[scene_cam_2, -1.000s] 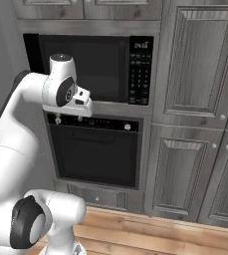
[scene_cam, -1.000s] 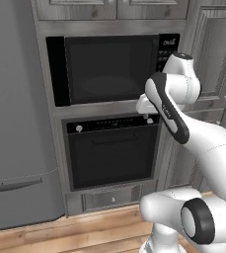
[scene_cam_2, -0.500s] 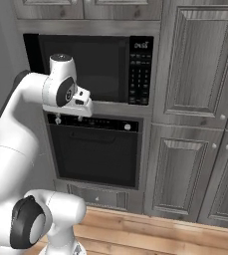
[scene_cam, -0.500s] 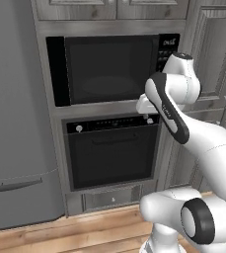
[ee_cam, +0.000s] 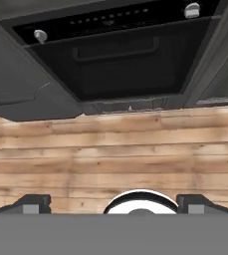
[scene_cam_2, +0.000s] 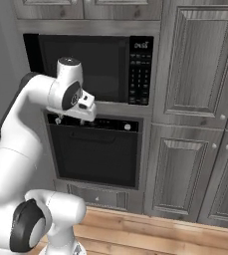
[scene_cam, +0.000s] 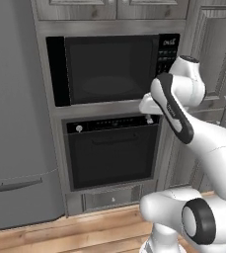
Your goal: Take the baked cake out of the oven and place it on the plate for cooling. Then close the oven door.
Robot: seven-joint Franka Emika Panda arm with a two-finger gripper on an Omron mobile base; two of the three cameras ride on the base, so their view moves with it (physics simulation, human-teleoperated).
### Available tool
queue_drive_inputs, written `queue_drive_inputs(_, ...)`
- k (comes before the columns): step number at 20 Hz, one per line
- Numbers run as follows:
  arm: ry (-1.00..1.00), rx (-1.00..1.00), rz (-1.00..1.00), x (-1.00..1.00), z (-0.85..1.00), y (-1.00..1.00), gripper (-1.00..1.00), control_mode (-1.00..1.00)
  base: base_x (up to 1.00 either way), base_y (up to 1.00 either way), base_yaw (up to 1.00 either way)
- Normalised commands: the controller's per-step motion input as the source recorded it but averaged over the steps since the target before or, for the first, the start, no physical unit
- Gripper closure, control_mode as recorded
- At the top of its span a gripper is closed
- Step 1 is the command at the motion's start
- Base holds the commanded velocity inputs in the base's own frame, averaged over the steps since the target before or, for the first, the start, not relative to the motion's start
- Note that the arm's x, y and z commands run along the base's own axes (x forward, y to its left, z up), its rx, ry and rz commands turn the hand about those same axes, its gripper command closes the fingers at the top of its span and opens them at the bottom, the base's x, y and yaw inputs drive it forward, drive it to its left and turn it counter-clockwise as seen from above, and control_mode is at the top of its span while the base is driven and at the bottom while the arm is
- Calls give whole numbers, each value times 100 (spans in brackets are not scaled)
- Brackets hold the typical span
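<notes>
Oven [scene_cam: 112, 153]: shut, at 6 o'clock beneath the microwave [scene_cam: 109, 69].
Oven door [ee_cam: 128, 62]: closed; hook its bar handle [ee_cam: 116, 51] squarely, pull downward.
Gripper [ee_cam: 113, 204]: jaws spread, empty.
Cake: presumably inside, unseen.

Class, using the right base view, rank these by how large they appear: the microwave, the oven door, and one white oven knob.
1. Microwave: largest, though the arm covers part of it.
2. Oven door: smaller than the microwave.
3. White knob: clearly smallest.
</notes>
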Motion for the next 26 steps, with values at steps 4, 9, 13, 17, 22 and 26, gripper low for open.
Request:
queue_drive_inputs(4,5,25,-23,10,-37,-25,-100,-100,0,0,0)
queue_drive_inputs(9,-2,19,-8,13,-32,-6,-100,-100,0,0,0)
queue_drive_inputs(13,-9,14,-10,29,-39,2,-100,-100,0,0,0)
queue_drive_inputs(17,-4,3,-11,39,-41,13,-100,-100,0,0,0)
queue_drive_inputs(22,4,11,-6,37,-45,-9,-100,-100,0,0,0)
queue_drive_inputs(26,9,16,-8,44,-49,-16,-100,-100,0,0,0)
